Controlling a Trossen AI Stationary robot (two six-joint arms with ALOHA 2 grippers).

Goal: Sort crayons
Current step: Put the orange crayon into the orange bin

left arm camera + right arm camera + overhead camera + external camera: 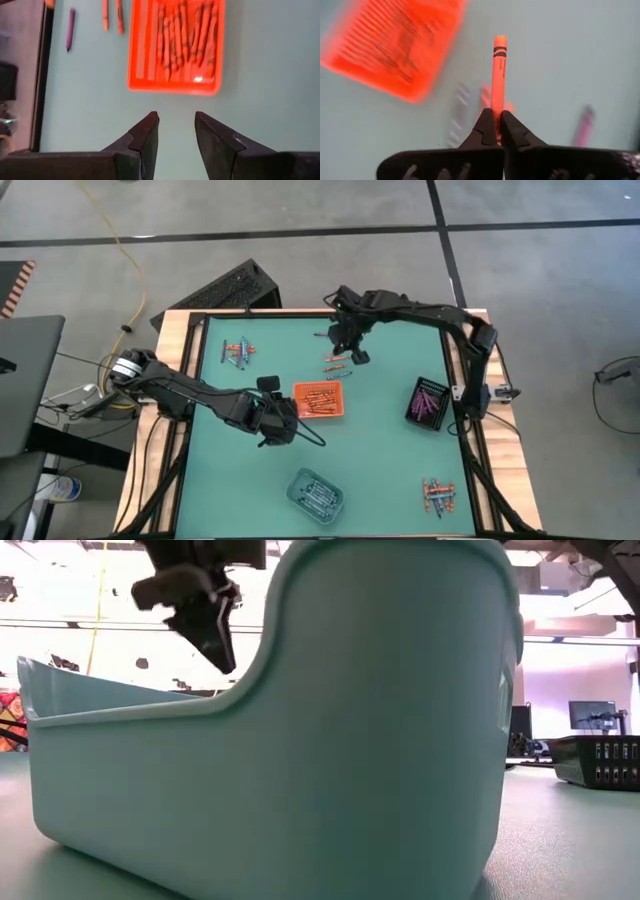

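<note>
From above, a green surface (pixel 390 430) framed in pale wood carried three trays: an orange tray (pixel 319 401) near the middle, a black tray (pixel 428 402) toward the right edge, and a pale teal basket (pixel 314 493) near the front edge. Only this overhead view showed all three together, along with loose crayons lying in three groups: one cluster near the far left corner (pixel 237 354), a few beside the right gripper (pixel 336 366), and another cluster at the front right (pixel 438 494).

The right wrist view showed what the overhead one could not. The right gripper (pixel 497 119) had its dark jaws pinched shut on one end of a single orange crayon (pixel 499 75), a slim, smooth stick with a black-banded paper wrapper, lifted above the surface. Blurred loose crayons and the orange tray lay beneath it.

The left wrist view looked down past the left gripper (pixel 176 121), whose two wedge-shaped dark jaws stood partly apart and held nothing. Ahead of it lay the ridged, rectangular orange tray filled with orange crayons side by side. To the left of the tray lay two more orange crayons and one purple crayon (pixel 70 29) on the bare surface.

The low view was mostly filled by the smooth, curved wall of the teal basket, with a dark gripper hanging behind it.
</note>
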